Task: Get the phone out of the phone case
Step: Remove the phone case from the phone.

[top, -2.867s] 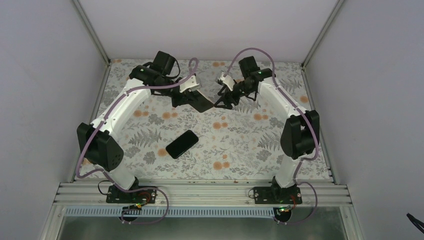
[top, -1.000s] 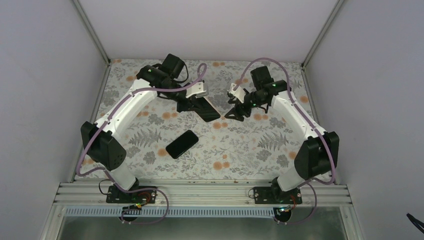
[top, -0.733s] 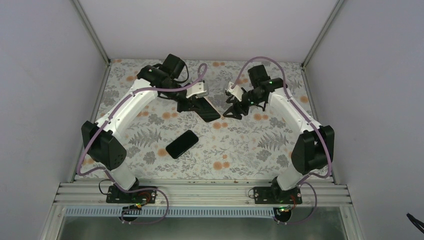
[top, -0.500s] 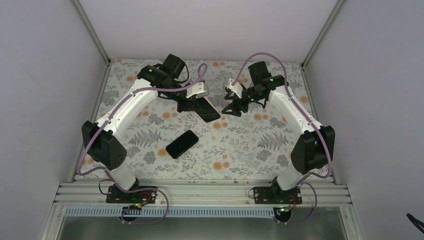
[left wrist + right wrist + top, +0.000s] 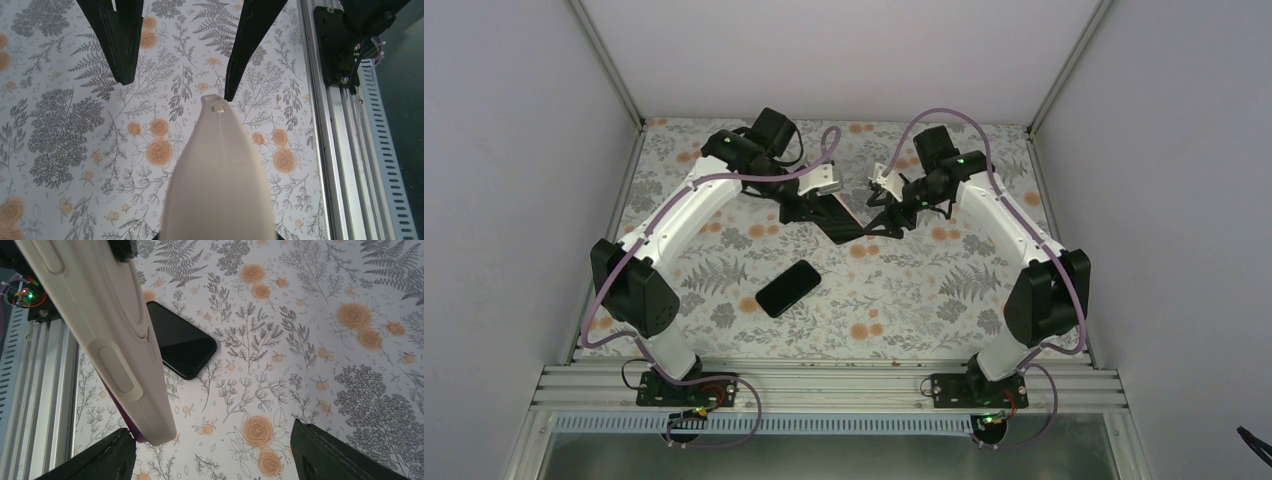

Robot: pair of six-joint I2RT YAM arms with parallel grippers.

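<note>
My left gripper [image 5: 807,206] is shut on the phone case [image 5: 836,218] and holds it above the floral table at the back middle. The case is cream outside [image 5: 217,175] with a purple lining [image 5: 119,412]. The black phone [image 5: 787,288] lies bare and flat on the table, apart from the case; it also shows in the right wrist view [image 5: 181,341]. My right gripper [image 5: 886,214] is open, its jaws wide. The free end of the case [image 5: 150,425] sits just inside its left finger [image 5: 107,460]. My left fingers are hidden under the case.
The floral table cover [image 5: 904,290] spans the floor of a walled enclosure. An aluminium rail [image 5: 824,385] with both arm bases runs along the near edge; it also shows in the left wrist view [image 5: 325,150].
My right gripper has moved toward the near edge, up to the free end of the case, still open. My left gripper keeps the case nearly still. The phone has not moved.
</note>
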